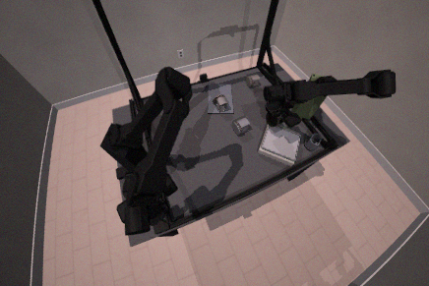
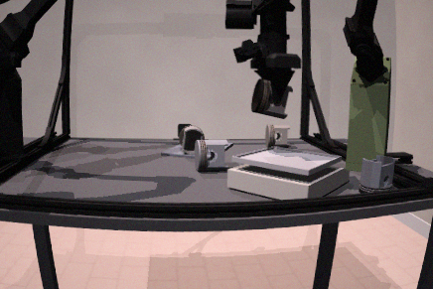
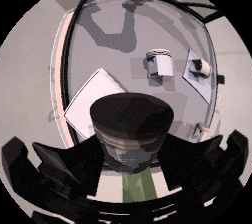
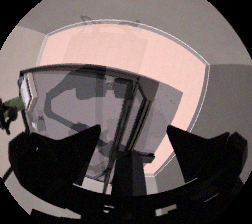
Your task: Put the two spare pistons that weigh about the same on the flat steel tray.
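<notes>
My left gripper (image 1: 276, 118) (image 2: 271, 99) (image 3: 129, 130) is shut on a dark piston (image 2: 262, 96) (image 3: 131, 117) and holds it in the air above the white box (image 1: 280, 144) (image 2: 288, 179) (image 3: 92, 102). The flat steel tray (image 1: 226, 90) (image 2: 169, 153) (image 3: 202, 86) lies at the back of the bench with one piston (image 1: 221, 102) (image 2: 191, 137) (image 3: 201, 64) on it. Another piston (image 1: 241, 126) (image 2: 211, 155) (image 3: 160, 63) lies mid-bench, one (image 1: 254, 80) (image 2: 276, 135) lies at the back, one (image 1: 313, 141) (image 2: 377, 174) stands at the right edge. My right gripper (image 4: 134, 128) is open and empty, high above the far end.
The white box carries a white plate (image 2: 288, 159). A green panel (image 1: 307, 106) (image 2: 368, 125) stands by the left arm's base. Black frame posts (image 1: 273, 6) (image 2: 64, 66) rise at the bench corners, and a raised black rim (image 2: 214, 202) runs around the bench.
</notes>
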Robot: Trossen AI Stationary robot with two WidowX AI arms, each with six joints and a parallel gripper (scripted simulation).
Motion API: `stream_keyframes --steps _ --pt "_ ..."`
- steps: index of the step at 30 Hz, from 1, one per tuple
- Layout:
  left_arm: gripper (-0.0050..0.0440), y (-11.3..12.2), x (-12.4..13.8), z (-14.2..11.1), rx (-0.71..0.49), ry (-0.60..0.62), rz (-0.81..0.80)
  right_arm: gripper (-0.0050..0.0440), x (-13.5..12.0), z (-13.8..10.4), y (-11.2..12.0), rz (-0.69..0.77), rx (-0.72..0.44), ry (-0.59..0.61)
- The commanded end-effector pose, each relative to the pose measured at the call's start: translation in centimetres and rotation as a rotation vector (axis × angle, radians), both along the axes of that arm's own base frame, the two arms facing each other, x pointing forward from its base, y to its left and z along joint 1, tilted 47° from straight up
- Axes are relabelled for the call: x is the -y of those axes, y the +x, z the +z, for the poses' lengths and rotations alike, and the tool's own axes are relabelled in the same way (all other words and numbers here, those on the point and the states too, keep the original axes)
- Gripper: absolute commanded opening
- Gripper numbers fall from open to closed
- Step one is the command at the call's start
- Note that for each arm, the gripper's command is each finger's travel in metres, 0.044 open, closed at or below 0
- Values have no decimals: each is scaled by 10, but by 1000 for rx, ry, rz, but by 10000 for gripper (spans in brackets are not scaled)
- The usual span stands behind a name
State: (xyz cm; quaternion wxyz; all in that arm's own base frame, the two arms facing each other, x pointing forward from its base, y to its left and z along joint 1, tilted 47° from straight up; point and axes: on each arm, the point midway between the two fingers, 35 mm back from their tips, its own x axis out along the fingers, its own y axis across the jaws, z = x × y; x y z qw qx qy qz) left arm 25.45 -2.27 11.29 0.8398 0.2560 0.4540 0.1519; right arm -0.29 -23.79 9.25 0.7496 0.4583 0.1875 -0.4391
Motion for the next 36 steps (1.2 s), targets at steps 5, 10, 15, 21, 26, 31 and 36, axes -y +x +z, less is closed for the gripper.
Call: stream_keyframes --steps 5,10,15,21,26,31,36 --pt "158 6 35 -18 -94 111 -149 440 0 0 0 2 3 0" --pt "158 9 57 -30 -159 184 -240 440 0 0 0 2 3 0" --pt "158 10 69 -38 -198 228 -295 440 0 0 0 2 3 0" --pt "158 14 95 -53 -275 315 -404 440 0 0 0 2 3 0" --pt "158 17 116 -66 -340 388 -495 440 0 0 0 2 3 0" --pt "158 19 129 -74 -379 431 -550 440 0 0 0 2 3 0" --pt "158 22 150 -87 -404 459 -585 440 0 0 0 2 3 0"
